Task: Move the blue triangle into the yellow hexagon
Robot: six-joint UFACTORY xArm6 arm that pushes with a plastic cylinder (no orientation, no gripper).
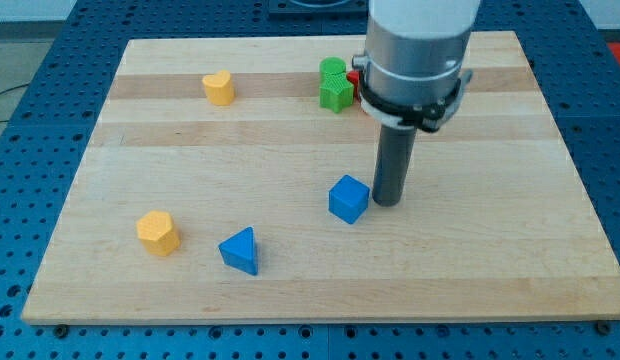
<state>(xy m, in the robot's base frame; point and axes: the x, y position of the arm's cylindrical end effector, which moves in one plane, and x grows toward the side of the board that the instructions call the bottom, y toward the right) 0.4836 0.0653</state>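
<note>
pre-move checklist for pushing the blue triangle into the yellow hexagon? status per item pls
1. Blue triangle in view, lying free on the board: ok.
2. Yellow hexagon in view, to the view's left of the triangle, with a gap between them: ok.
3. Push lane between triangle and hexagon unblocked: ok.
4. My tip behind the triangle for a leftward push: not ok; it sits beside the blue cube, on its right.
5. Tip touching the cube: cannot tell.
6. Yellow heart and green block away from the lane: ok.
</note>
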